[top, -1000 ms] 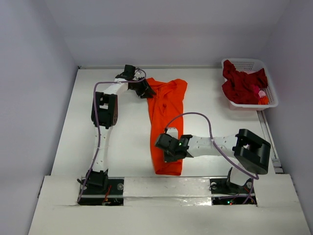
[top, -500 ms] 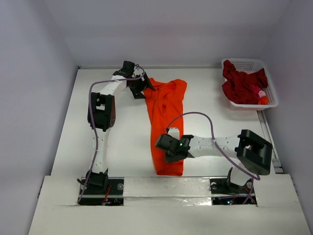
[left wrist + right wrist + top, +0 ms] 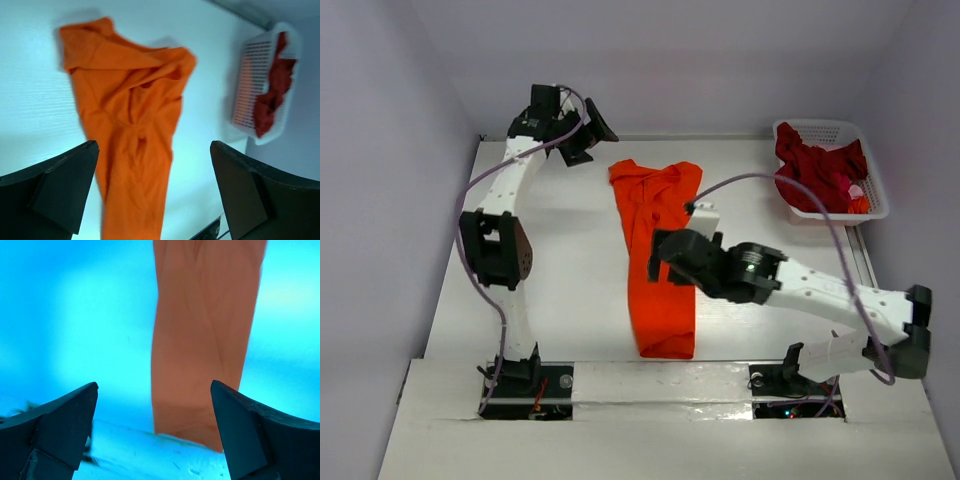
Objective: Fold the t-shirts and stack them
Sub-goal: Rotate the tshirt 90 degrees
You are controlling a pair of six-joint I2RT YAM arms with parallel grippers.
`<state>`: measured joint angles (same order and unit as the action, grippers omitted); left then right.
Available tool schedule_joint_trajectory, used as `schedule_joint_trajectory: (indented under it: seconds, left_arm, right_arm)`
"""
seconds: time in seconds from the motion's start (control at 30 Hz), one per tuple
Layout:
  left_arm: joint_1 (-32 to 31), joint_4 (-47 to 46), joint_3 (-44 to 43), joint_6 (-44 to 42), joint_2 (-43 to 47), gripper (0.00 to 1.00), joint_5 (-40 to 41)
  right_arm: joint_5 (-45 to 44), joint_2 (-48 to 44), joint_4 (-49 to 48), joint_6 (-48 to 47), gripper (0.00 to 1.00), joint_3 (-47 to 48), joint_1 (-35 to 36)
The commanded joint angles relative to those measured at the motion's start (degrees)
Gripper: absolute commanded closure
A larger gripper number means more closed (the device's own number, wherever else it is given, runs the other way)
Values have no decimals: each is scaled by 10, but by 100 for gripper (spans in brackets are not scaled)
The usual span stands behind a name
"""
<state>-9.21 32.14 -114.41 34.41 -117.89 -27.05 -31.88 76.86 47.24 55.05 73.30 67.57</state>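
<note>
A bright orange t-shirt (image 3: 658,250) lies on the white table as a long narrow strip, running from the far middle toward the near edge, with a rumpled sleeve end at the far side. My left gripper (image 3: 595,130) hangs open, high over the far-left corner and clear of the cloth; its wrist view looks down on the orange t-shirt (image 3: 130,110) between the spread fingers (image 3: 65,185). My right gripper (image 3: 658,258) hovers open above the strip's middle, with the orange t-shirt (image 3: 200,330) below it. A dark crimson t-shirt (image 3: 815,170) sits crumpled in the basket.
A white latticed basket (image 3: 868,190) stands at the far right corner, also seen as the basket (image 3: 247,85) in the left wrist view. Small pink and orange bits lie in it beside the crimson cloth. Grey walls close the table at back and sides.
Both grippers opened and let go of the orange t-shirt. The left arm rose and pulled back to the far left. The right arm lifted off the cloth, its elbow swinging out to the right.
</note>
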Motion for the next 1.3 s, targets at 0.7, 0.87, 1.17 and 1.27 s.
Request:
schedule_joint_trajectory:
  seconds: [0.7,0.87,1.17,1.27]
  left_arm:
    - [-18,-223,375,-10,476,1,-74]
    - [-58,-159,445,-45,558,1,42]
    - [-65,-145,493,17,561,2,-46]
    - [-78,-30,497,-2,556,6,22]
  right_arm:
    - [-76,-40,126,-31,0,188,-60]
    - [-49,-62,130,-37,2,168,-60]
    - [-60,-174,29,-35,0,62,-60]
    - [-2,-159,42,-52,5,44,-67]
